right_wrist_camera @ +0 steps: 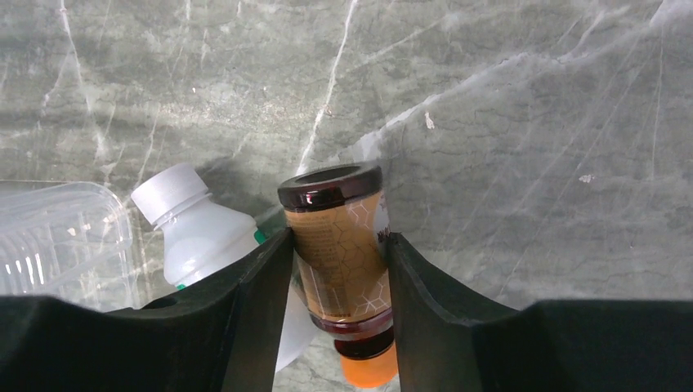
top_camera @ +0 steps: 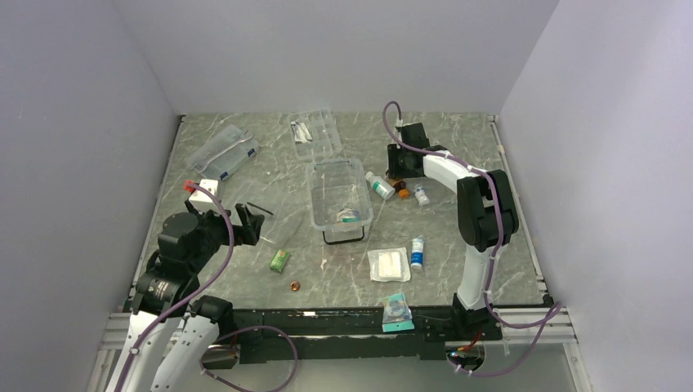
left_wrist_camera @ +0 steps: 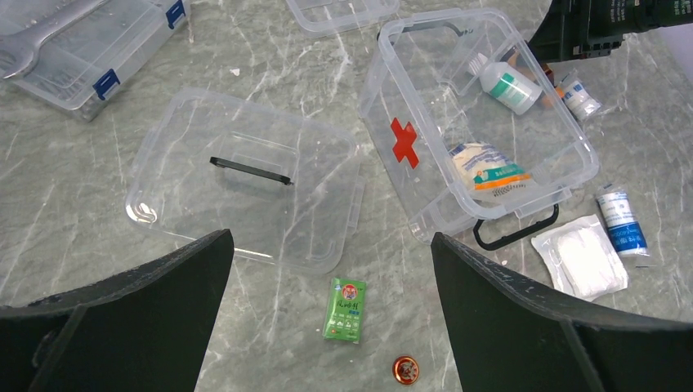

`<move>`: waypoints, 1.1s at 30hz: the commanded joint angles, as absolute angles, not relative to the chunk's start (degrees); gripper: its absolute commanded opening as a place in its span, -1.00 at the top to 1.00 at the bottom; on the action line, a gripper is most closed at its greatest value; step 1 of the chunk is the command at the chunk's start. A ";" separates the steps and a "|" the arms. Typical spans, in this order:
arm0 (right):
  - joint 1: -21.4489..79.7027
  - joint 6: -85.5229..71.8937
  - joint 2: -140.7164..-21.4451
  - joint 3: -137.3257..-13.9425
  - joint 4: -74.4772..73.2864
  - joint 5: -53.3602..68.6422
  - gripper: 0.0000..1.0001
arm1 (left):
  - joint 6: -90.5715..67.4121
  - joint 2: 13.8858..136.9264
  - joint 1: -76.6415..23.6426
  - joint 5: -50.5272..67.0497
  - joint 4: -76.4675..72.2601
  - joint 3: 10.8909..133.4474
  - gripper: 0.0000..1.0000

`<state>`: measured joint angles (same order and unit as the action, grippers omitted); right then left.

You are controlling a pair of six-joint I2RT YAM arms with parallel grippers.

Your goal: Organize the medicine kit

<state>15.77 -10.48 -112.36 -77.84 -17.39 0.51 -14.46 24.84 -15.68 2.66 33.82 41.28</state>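
Lift the brown bottle [right_wrist_camera: 335, 212] straight up, then carry it to the medicine kit [left_wrist_camera: 403, 143].
Your right pincer [right_wrist_camera: 339, 241] has its 2 fingers pressed on the bottle's sides, with the orange cap [right_wrist_camera: 368, 371] toward the wrist. A white bottle [right_wrist_camera: 204, 237] lies just beside it, so rise slowly and don't bump it. The kit sits open in the middle of the table [top_camera: 458, 135], its lid [left_wrist_camera: 188, 163] off beside it. Your left pincer [left_wrist_camera: 328, 237] hangs wide open, holding nothing.

Marbled grey table [top_camera: 270, 175], pale walls [top_camera: 327, 49]
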 commanded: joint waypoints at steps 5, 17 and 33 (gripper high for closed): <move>15.56 -10.49 -112.74 -77.63 -18.11 1.68 0.40 | -14.41 23.91 -15.73 3.59 32.96 43.15 -0.97; 15.55 -10.92 -109.07 -78.20 -19.64 0.17 0.41 | -14.41 23.60 -15.63 3.79 32.93 43.24 -0.97; 15.88 -12.55 -114.08 -76.41 -19.19 0.17 -0.04 | -14.33 23.47 -15.65 3.79 32.87 43.15 -0.97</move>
<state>15.88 -12.03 -112.31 -76.73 -18.85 0.62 -14.46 24.08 -15.68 3.18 33.89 41.28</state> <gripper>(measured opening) 0.520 0.986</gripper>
